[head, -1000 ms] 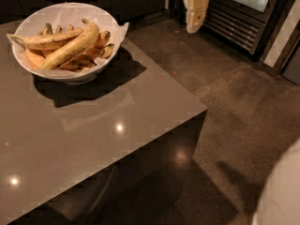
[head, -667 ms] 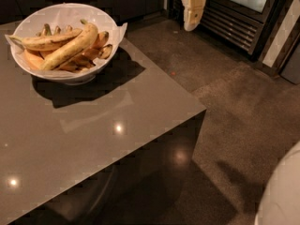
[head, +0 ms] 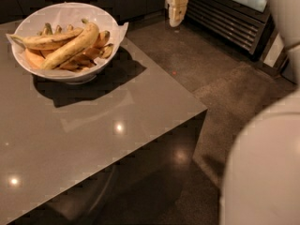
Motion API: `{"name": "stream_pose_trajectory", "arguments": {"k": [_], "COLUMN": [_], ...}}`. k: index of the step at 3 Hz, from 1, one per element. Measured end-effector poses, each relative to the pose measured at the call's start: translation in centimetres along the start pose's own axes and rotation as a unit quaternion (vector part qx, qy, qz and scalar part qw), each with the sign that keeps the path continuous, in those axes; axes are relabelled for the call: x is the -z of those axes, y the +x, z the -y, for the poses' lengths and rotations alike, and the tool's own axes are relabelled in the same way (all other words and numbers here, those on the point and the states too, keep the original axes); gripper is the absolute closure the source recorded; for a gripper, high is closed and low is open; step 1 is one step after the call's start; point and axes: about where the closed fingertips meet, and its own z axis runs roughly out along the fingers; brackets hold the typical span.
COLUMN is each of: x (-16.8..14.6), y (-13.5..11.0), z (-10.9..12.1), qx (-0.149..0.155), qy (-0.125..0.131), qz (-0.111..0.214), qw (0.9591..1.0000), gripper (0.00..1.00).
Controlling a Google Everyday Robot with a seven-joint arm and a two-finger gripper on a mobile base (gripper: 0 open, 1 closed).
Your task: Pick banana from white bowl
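At the upper left of the frame, the white bowl (head: 61,75) is sitting on a grey-brown table (head: 93,139), near the table's far edge and casting a dark shadow toward the lower right. A white paper liner (head: 119,32) is sticking up past the bowl's rim on the right side. The banana (head: 70,46) is lying on top of the pile inside the bowl, running diagonally from the lower left up to the upper right, with its dark tip pointing toward the top of the frame. A slimmer yellow banana (head: 47,40) is lying just beside it on the upper left, touching it along part of its length. Short orange-tinted bananas (head: 101,39) are crowding underneath and to the right.

At the top centre of the frame, the gripper (head: 176,13) is hanging as a cream-coloured shape above the dark speckled floor (head: 211,69), off the table and beyond its far right corner. It is well apart from the banana, to the right of the bowl and slightly higher in the frame, touching nothing. Whether it is spread or closed up cannot be told from this angle.

At the upper right, a dark cabinet with a louvred grille (head: 225,18) is standing on the floor just beside the gripper. Along the right edge and lower right corner, a broad white part of the robot's body (head: 267,172) is filling the frame. Small bright ceiling reflections are showing on the glossy tabletop.
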Motion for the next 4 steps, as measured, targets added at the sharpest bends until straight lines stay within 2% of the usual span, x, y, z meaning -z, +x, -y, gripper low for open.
{"name": "stream_pose_trajectory", "arguments": {"k": [1, 2, 3, 4], "x": [-2.6, -4.5, -4.7, -6.3], "y": [-1.8, -3.5, -3.8, -5.4], "z": [2.5, 4.7, 5.5, 6.0], "qx": [0.048, 0.087, 0.090, 0.106], "qy": [-0.011, -0.015, 0.000, -0.002], "qz": [0.010, 0.003, 0.006, 0.043], "qw": [0.9988, 0.9961, 0.9959, 0.9934], "gripper": [0.00, 0.00, 0.00, 0.00]}}
